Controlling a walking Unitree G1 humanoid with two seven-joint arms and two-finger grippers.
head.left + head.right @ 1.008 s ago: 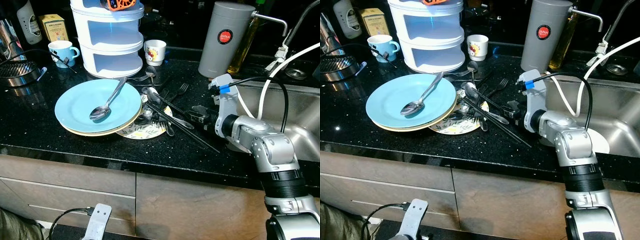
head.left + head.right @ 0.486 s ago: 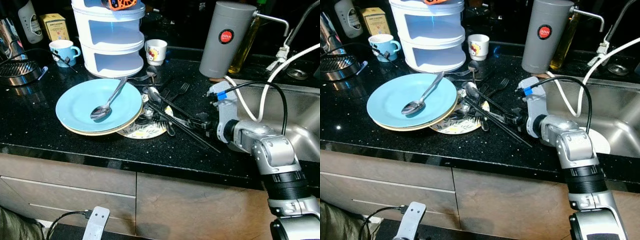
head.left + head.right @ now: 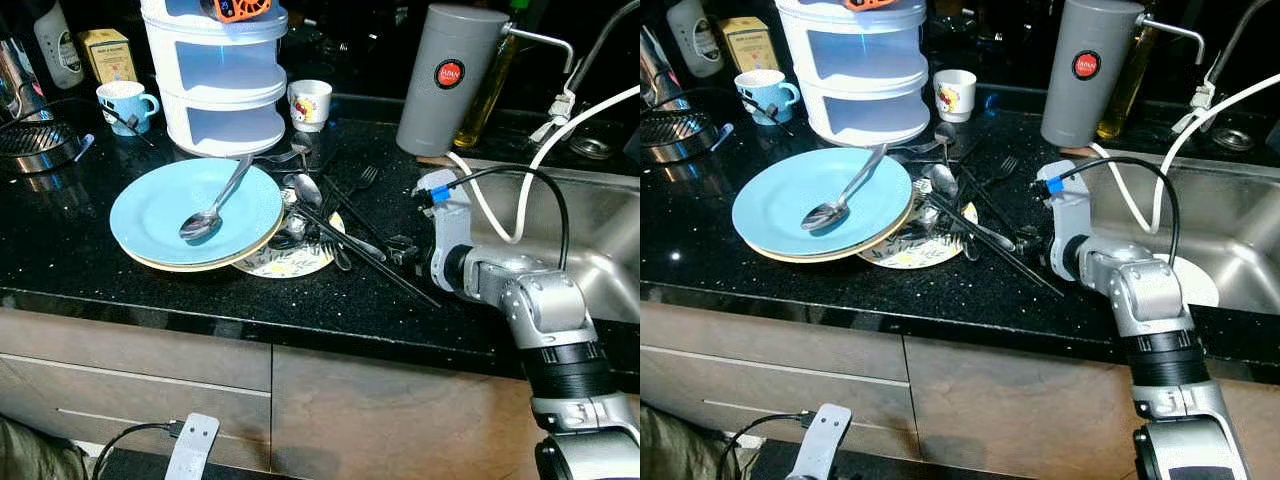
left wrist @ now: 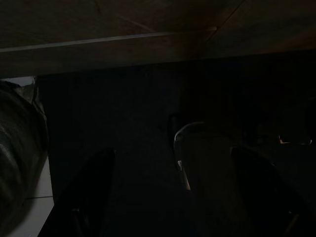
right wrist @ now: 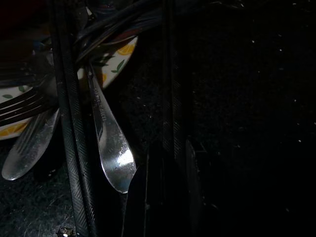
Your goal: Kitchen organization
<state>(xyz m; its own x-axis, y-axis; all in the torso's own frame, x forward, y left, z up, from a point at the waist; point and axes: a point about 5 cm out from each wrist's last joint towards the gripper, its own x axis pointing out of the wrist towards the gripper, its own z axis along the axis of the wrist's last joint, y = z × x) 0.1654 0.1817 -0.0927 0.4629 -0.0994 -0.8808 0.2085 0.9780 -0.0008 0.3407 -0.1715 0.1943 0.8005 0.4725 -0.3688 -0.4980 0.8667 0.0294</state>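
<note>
The right tool (image 3: 405,250) sits low on the counter (image 3: 90,260), apparently closed on black chopsticks (image 3: 365,260); the cutlery pile (image 3: 320,215) lies at its 10 o'clock.

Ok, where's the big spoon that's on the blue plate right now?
The spoon lies across the blue plate on the counter's left half, bowl toward the robot, handle pointing toward the white tiered container.

The grey canister (image 3: 444,78) carries a round red label; its small white word seems to read "JAPAN".
</note>
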